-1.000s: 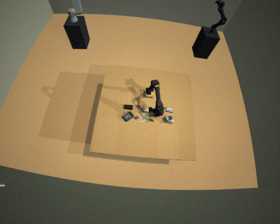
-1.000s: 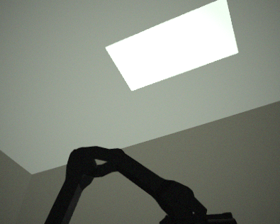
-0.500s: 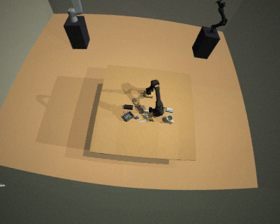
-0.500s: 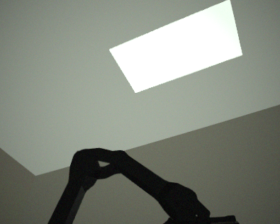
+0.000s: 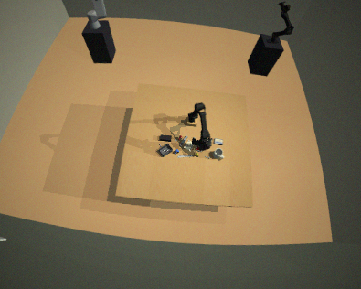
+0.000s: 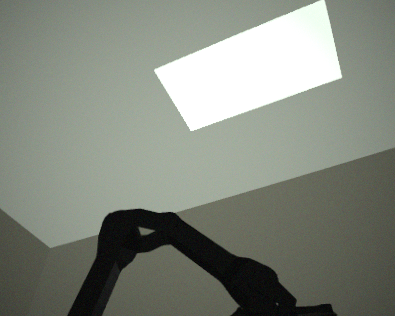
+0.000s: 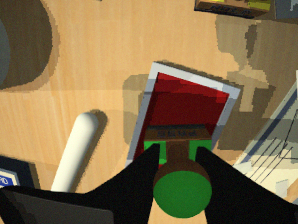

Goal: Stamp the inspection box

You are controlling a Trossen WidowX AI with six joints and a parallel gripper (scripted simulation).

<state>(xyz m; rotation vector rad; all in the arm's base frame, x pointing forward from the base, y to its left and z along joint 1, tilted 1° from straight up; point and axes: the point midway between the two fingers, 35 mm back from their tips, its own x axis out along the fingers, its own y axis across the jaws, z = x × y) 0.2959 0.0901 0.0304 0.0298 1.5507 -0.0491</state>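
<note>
My gripper (image 7: pixel 177 151) is shut on the stamp, which has a round green knob (image 7: pixel 182 194) and a brown block (image 7: pixel 177 134) with lettering too blurred to read. The stamp is over the near part of the red ink pad (image 7: pixel 187 102), which sits turned in a pale tray. I cannot tell whether its face touches the ink. A pale sheet with black lines (image 7: pixel 272 172), which may be the card, is at the right of the wrist view, partly hidden by a finger. No inspection box can be made out. In the top view these things are too small to tell apart.
A white rounded rod (image 7: pixel 77 150) lies left of the pad. A dark blue item with a label (image 7: pixel 11 179) is at lower left. A yellow and brown box (image 7: pixel 234 7) is at the top. A grey cup (image 5: pixel 217 153) and a dark tray (image 5: pixel 164 150) stand on the bench (image 5: pixel 185 183).
</note>
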